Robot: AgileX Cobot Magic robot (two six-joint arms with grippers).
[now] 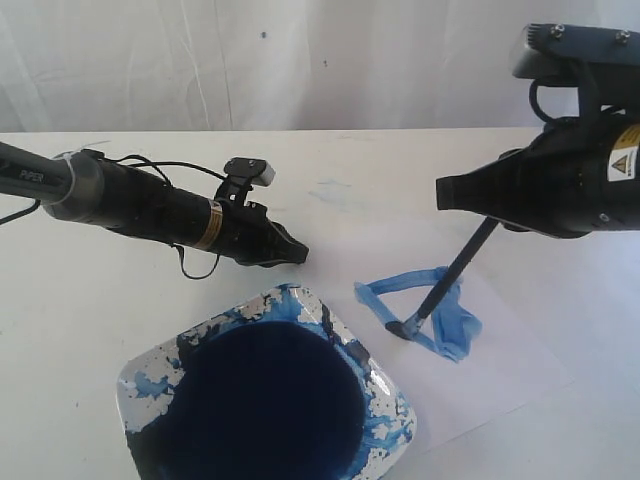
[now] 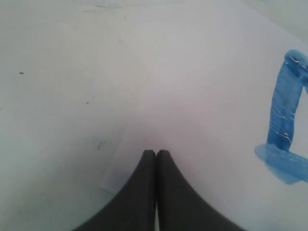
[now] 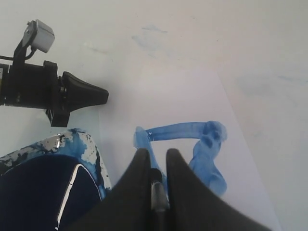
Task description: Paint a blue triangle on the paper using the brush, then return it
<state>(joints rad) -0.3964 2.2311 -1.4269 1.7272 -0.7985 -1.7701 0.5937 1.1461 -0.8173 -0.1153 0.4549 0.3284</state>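
On the white paper [image 1: 505, 372] lies a blue triangle [image 1: 452, 322] of rough strokes, its right side thick and smeared. The thin black brush [image 1: 455, 272] slants down from my right gripper [image 1: 447, 192], which is shut on its handle. The bristle tip rests on the triangle's lower-left stroke. The right wrist view shows the brush [image 3: 157, 186] between the two fingers, above the triangle [image 3: 206, 150] and the paper [image 3: 187, 94]. My left gripper [image 1: 296, 252] is shut and empty, low over the paper's left corner [image 2: 202, 91], with the triangle's [image 2: 285, 120] strokes off to one side.
A white square dish [image 1: 392, 398] full of dark blue paint and splotched with blue sits at the front, just left of the paper, also seen in the right wrist view as the dish [image 3: 77, 142]. Faint blue smudges [image 1: 335, 195] mark the table behind.
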